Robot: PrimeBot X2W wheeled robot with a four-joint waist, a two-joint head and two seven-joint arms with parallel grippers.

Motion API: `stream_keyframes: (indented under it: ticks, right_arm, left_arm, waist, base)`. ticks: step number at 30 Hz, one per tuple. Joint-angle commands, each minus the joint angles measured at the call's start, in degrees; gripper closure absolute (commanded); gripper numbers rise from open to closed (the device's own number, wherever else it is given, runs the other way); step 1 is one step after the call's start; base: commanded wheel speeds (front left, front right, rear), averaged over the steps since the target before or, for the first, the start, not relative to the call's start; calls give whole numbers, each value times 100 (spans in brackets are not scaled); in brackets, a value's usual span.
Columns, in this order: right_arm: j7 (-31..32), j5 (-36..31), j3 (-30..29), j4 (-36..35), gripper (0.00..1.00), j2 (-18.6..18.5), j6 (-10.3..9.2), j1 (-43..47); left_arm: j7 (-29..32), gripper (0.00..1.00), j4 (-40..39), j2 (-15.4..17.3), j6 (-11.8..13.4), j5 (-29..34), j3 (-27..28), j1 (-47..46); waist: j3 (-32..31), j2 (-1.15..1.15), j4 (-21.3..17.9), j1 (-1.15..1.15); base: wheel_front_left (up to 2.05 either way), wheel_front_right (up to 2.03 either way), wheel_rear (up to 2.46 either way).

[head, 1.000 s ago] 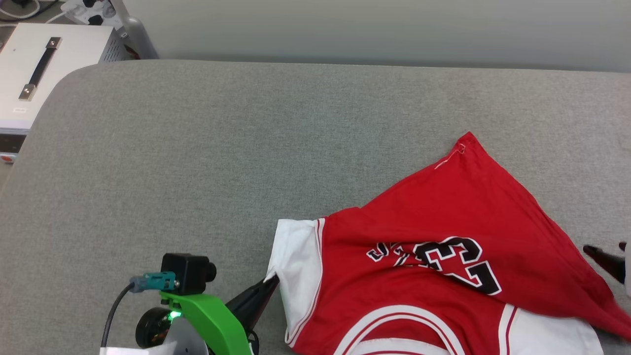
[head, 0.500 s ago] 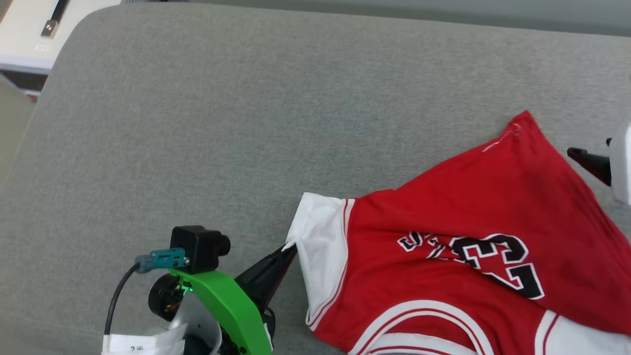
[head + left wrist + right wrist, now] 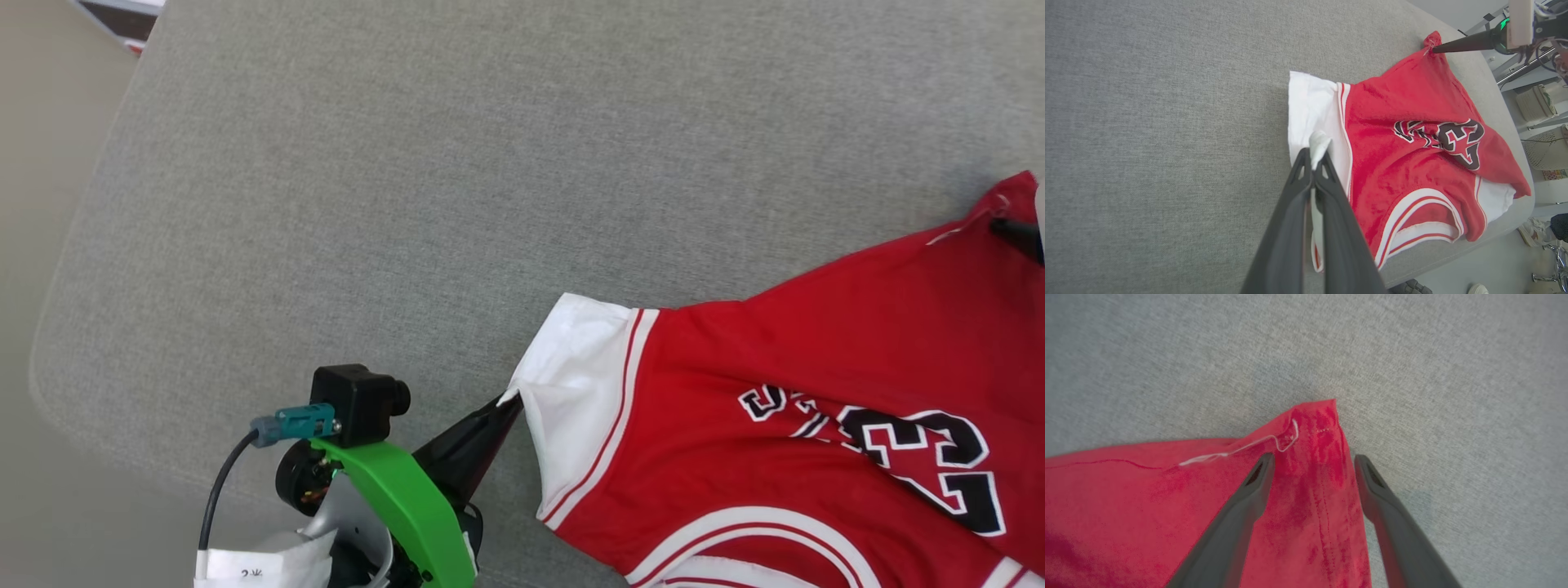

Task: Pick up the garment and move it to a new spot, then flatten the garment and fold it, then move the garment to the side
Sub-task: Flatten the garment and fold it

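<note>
Left gripper pinches the white sleeve of the limp jersey. Right gripper, fingers spread, straddles the hem corner; grip there.

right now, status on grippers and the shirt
Left gripper shut on garment sleeve. Right gripper open astride its red corner. Nothing in the way.

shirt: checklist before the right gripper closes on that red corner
1. Left gripper shut on the white sleeve: ok.
2. Right gripper open: ok.
3. Red corner inside the right gripper's open jaws: ok.
4. Right gripper low enough to catch the cloth: ok.
5. Shirt lying flat on the grey cushion: not ok, rumpled and folded over.
</note>
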Motion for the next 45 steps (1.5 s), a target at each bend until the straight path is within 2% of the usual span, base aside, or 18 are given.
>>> stream_keyframes:
  ticks: [1, 13, 15, 16, 25, 37, 45]
  right_arm:
    - [-50, -18, 24, 79, 0, -35, -4, -103]
    - [69, 122, 528, 551, 0, -253, -4, -12]
    - [121, 163, 575, 588, 60, -268, -4, 30]
    - [115, 179, 603, 593, 100, -276, -4, 48]
    - [-549, 211, 599, 724, 100, -148, -4, -17]
    - [-1879, 464, 685, 839, 100, -24, -4, -234]
    - [-2418, 616, 749, 806, 100, -109, -4, -210]
  left_arm:
    - [-41, 100, 20, -46, -45, 26, -7, -115]
    - [-91, 100, 161, -126, -142, 16, -46, -181]
    - [-90, 100, 179, -126, -152, 10, -47, -187]
    - [-90, 100, 191, -126, -155, 6, -48, -188]
    - [-125, 100, 259, -57, -144, -10, 8, -165]
    - [-264, 100, 175, 184, 12, 10, 305, -149]
    - [-334, 100, 20, 410, 129, -26, 571, -118]
  waist:
    - [208, 0, 204, 0]
    - [324, 0, 335, 0]
    - [317, 0, 340, 0]
    - [307, 0, 343, 0]
    - [10, 0, 203, 0]
    - [-719, 0, -329, 0]
    - [-1163, 0, -710, 0]
  base:
    - [0, 0, 0]
    - [0, 0, 0]
    - [0, 0, 0]
    - [0, 0, 0]
    - [0, 0, 0]
    - [0, 0, 0]
    - [0, 0, 0]
